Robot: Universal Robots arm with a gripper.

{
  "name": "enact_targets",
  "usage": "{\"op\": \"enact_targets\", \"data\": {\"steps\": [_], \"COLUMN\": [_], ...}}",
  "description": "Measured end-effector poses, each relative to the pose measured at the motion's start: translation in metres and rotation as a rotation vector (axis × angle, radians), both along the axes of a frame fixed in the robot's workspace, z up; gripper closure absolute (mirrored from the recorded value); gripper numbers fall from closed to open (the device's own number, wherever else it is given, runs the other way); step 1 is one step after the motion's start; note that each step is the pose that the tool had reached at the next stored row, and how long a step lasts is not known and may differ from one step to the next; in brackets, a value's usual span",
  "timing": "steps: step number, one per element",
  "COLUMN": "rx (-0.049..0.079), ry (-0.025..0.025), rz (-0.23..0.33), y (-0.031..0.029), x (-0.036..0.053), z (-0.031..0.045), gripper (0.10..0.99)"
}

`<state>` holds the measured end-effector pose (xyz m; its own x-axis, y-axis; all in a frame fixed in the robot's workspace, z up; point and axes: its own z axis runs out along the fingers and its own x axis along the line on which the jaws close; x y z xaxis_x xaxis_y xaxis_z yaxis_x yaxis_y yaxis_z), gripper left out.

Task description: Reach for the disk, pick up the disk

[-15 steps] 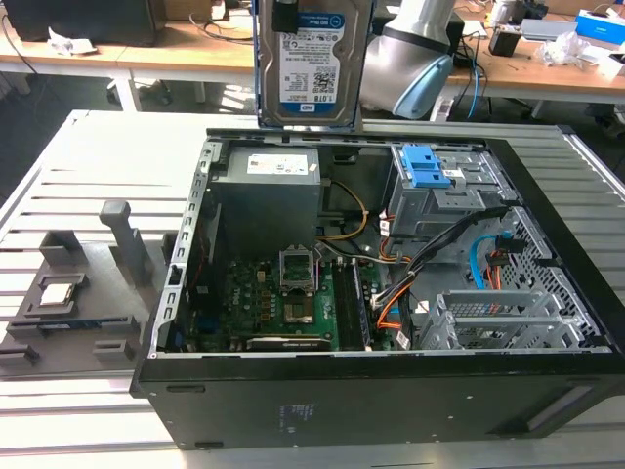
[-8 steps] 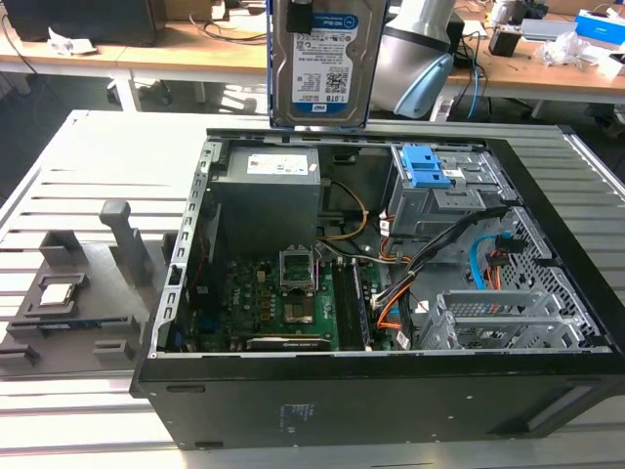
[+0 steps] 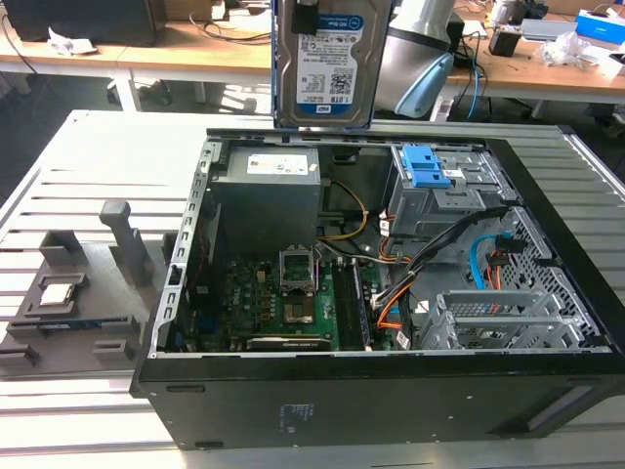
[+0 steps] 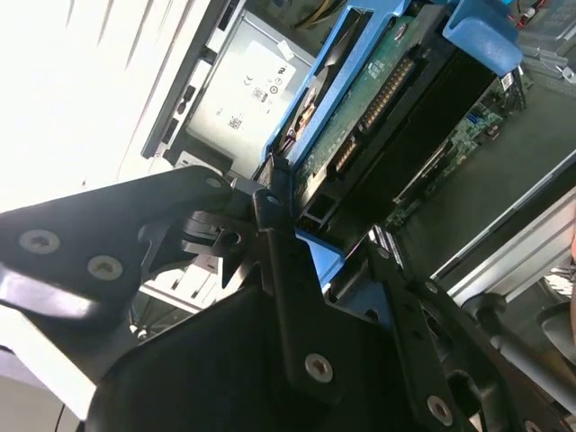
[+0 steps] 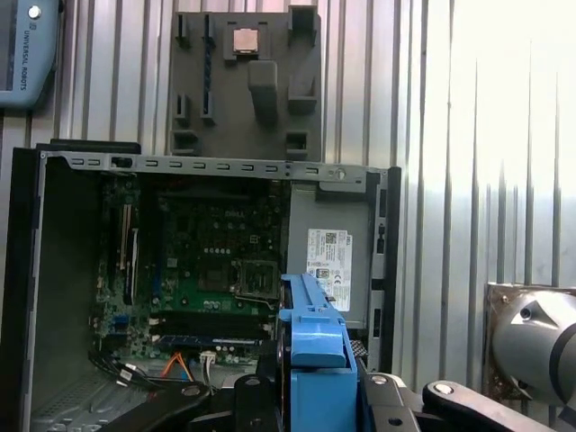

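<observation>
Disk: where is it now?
In the exterior view the disk is at top centre, upright above the open computer case, over its power supply. In both wrist views the gripper clamps it.

A white slatted bench [image 3: 59, 156] is seen in front, and behind it, across a strip of dark floor [image 3: 49, 93], wooden desks [image 3: 195, 49] are strewn with cables [image 3: 239, 34] and papers [image 3: 70, 42].

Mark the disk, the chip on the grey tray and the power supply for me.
disk [image 3: 327, 73], exterior view, on its white label.
chip [image 5: 245, 39], first wrist view, centre of its metal top.
power supply [image 3: 269, 207], exterior view, on its grey side face.
</observation>
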<state>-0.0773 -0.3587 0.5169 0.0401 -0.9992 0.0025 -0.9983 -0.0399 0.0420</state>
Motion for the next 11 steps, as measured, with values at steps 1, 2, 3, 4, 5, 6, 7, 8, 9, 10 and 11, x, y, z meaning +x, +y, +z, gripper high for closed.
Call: {"op": "enact_targets", "data": {"steps": [1, 2, 3, 4, 5, 6, 7, 8, 9, 10, 11], "rx": [0.0, 0.0, 0.0, 0.0, 0.0, 0.0, 0.0, 0.0, 0.0, 0.0, 0.0], "ry": [0.0, 0.0, 0.0, 0.0, 0.0, 0.0, 0.0, 0.0, 0.0, 0.0, 0.0], "rz": [0.0, 0.0, 0.0, 0.0, 0.0, 0.0, 0.0, 0.0, 0.0, 0.0, 0.0], "y": [-0.0016, -0.0034, -0.0063, -0.0101, -0.0129, -0.016, -0.0182, -0.0197, -0.0226, -0.0262, -0.028], "x": [0.0, 0.0, 0.0, 0.0, 0.0, 0.0, 0.0, 0.0, 0.0, 0.0, 0.0], "z": [0.0, 0.0, 0.0, 0.0, 0.0, 0.0, 0.0, 0.0, 0.0, 0.0, 0.0], "gripper": [0.718, 0.718, 0.718, 0.718, 0.718, 0.718, 0.718, 0.718, 0.718, 0.718, 0.718]}}
